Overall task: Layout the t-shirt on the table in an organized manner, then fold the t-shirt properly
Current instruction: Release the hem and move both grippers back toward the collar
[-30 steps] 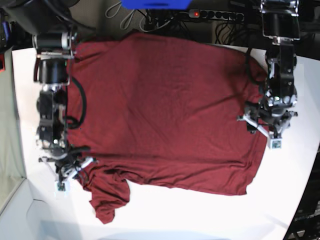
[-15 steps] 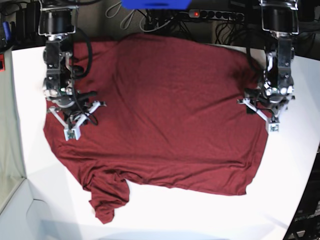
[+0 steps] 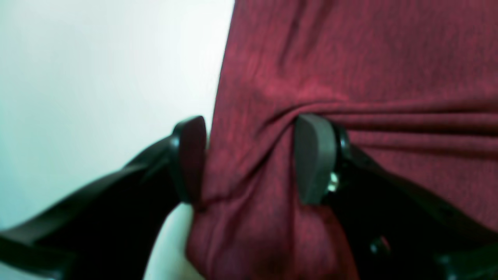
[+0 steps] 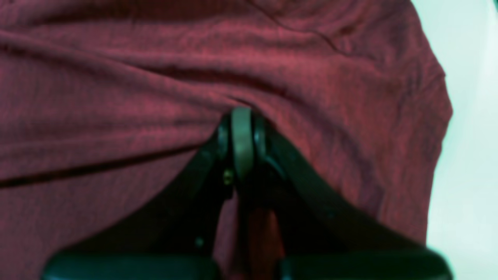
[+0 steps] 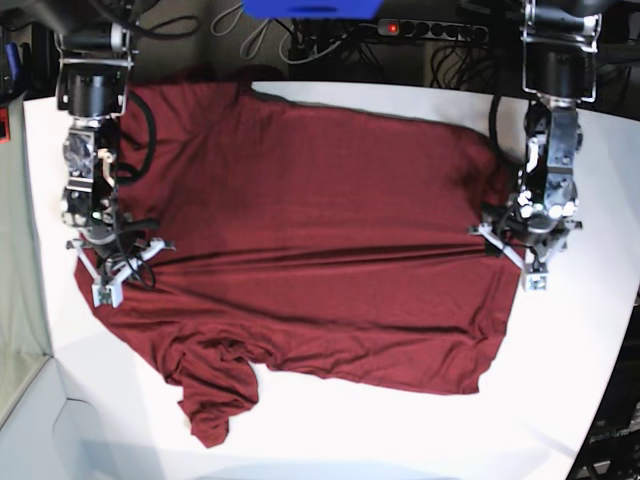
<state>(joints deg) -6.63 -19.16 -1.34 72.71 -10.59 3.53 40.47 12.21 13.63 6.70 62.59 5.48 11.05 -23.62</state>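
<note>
- The t-shirt (image 5: 320,230) lies spread on the table (image 5: 400,420), covering most of its middle.
- In the base view, one sleeve (image 5: 215,395) lies bunched at the lower left, toward the table's near edge.
- The right gripper (image 5: 112,268) sits on the shirt's left edge.
- The left gripper (image 5: 515,250) sits at the shirt's right edge, straddling it, one finger (image 3: 190,155) over bare table.
- A power strip (image 5: 430,30) lies behind the table.
</note>
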